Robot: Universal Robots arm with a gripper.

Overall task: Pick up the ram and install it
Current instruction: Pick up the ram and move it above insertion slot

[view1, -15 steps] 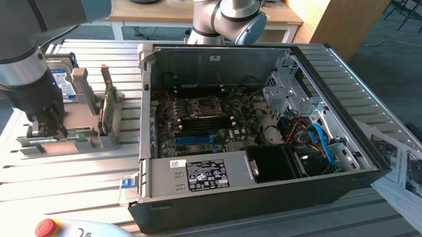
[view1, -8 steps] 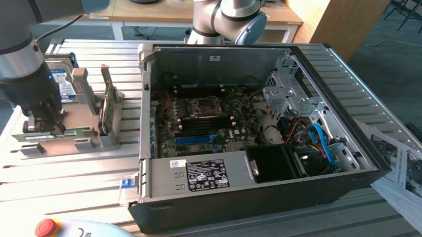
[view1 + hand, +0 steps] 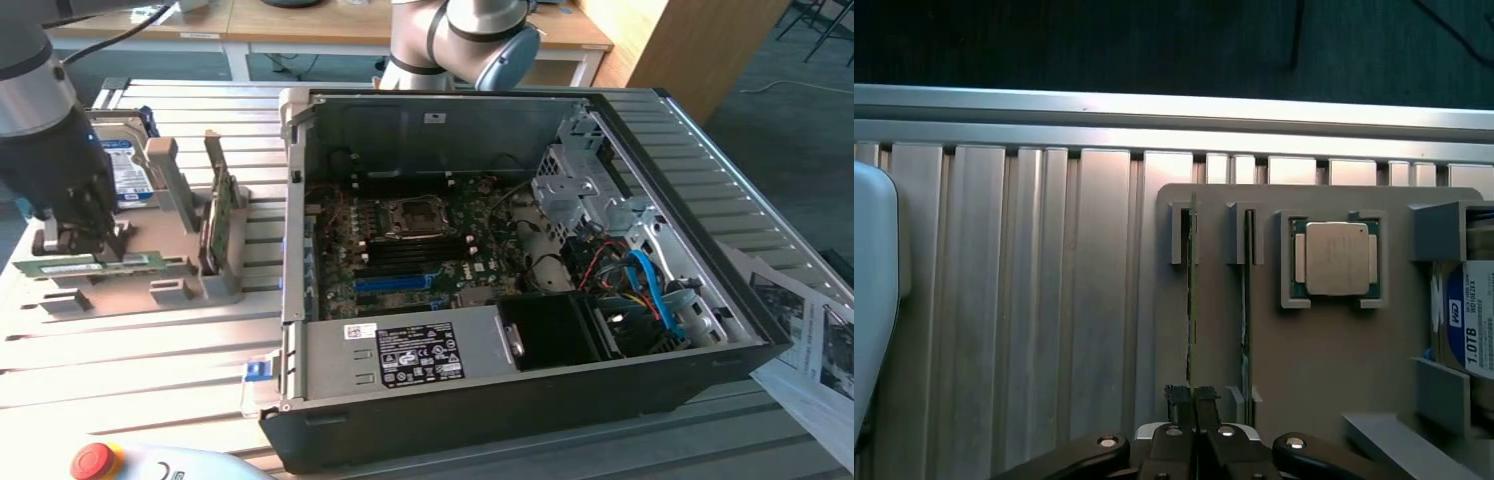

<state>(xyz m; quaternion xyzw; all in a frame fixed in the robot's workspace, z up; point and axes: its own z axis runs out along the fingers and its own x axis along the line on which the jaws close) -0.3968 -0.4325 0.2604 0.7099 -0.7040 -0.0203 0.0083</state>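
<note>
Gripper (image 3: 1194,398) clamped shut on ram (image 3: 1192,280), edge-up above holder (image 3: 1324,380) at the exterior view's left; lift best kept straight up, clear of neighbouring stick (image 3: 1247,300).

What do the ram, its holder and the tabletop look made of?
Ram: green circuit board, matte, with a pale label.
Holder: grey matte plastic, probably moulded or printed.
Tabletop: ribbed bare metal, likely aluminium, with a brushed sheen.

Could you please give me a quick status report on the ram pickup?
Gripper jaws shut on the ram. Ram on edge, lifted out of holder slot. Second stick in neighbouring slot, apart.
</note>
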